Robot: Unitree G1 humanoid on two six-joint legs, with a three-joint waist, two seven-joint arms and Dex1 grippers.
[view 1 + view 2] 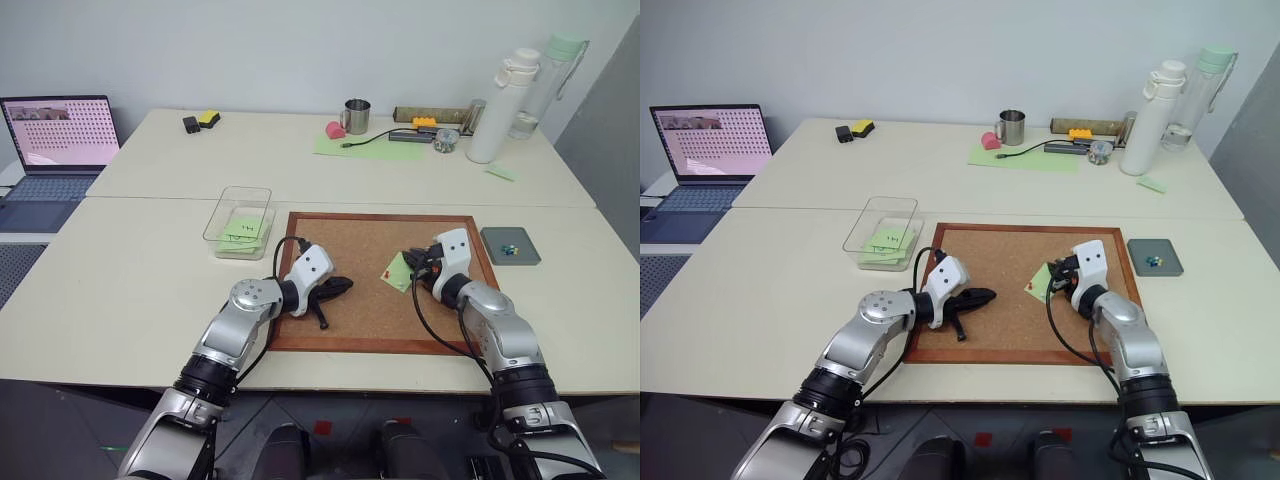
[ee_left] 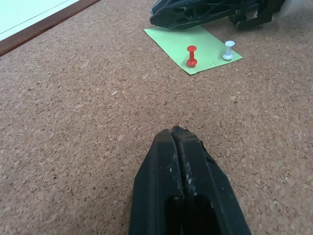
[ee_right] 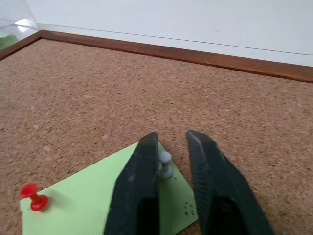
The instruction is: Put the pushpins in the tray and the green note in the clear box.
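Corkboard [image 1: 360,260] on our tabletop [image 1: 130,290]: the green note [image 3: 98,200] lies right of centre, red pushpin [image 3: 33,197] and white pushpin [image 3: 165,164] standing in it. Our right hand [image 3: 172,142] straddles the white one, fingers slightly apart; our left hand [image 2: 177,134] rests shut and empty.

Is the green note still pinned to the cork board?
Yes. The green note lies flat on the cork board, with a red pin and a white pin standing in it.

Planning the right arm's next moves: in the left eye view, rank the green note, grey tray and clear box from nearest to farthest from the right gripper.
1. Green note: on the corkboard, at the right gripper.
2. Grey tray: on the table, to its right.
3. Clear box: across the corkboard, far left.
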